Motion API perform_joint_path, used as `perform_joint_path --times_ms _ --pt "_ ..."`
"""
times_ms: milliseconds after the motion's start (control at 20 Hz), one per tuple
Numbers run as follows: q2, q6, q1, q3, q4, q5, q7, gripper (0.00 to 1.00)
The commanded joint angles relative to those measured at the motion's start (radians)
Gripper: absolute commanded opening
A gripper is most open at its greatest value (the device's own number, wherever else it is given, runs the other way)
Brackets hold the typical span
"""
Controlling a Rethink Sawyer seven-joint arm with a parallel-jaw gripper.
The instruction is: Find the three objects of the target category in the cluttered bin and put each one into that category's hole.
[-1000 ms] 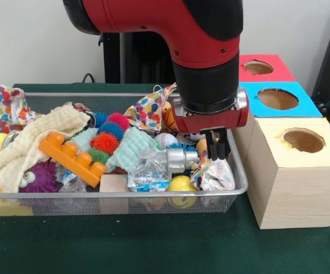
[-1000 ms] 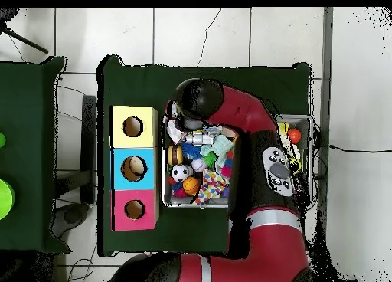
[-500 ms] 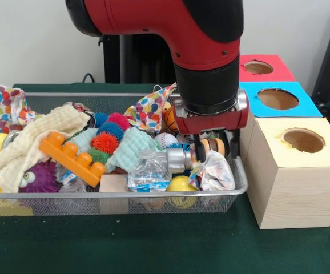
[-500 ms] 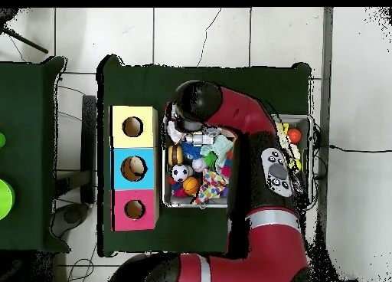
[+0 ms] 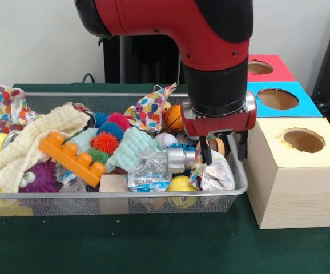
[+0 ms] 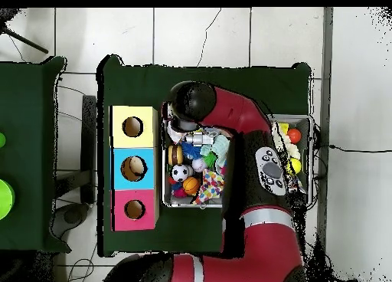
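Now our gripper [image 5: 224, 149] hangs spread wide with nothing in it, over the wire mesh bin's [image 5: 153, 194] right end. We still search; next we must pick a toy.

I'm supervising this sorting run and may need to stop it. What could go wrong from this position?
The open end effector hangs at the bin's box-side end, close beside the yellow-topped box, so a sideways move might knock it. The crumpled wrapper directly below could get grabbed instead of a target, or snag and drag neighbouring clutter out.
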Motion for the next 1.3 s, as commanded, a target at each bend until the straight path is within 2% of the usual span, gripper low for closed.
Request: perform_joint_path --times_ms 50,350,650,850,1000,1150,1300 --pt "0.055 -0.045 0.020 0.011 0.025 -0.013 0.172 1.00" --pt "0.049 -0.052 -0.005 0.019 0.042 -0.023 0.122 1.00" --pt "0.002 0.041 -0.039 0.026 0.045 -0.023 0.068 1.00" --pt "-0.018 0.141 -0.043 0.025 0.003 -0.021 0.066 1.00" --pt "-0.024 0.160 -0.052 0.031 -0.001 -0.022 0.057 1.00" --pt "-0.041 0.146 -0.059 0.036 0.026 -0.023 0.052 1.00" --pt "-0.044 0.174 -0.057 0.037 0.011 -0.024 0.059 1.00"
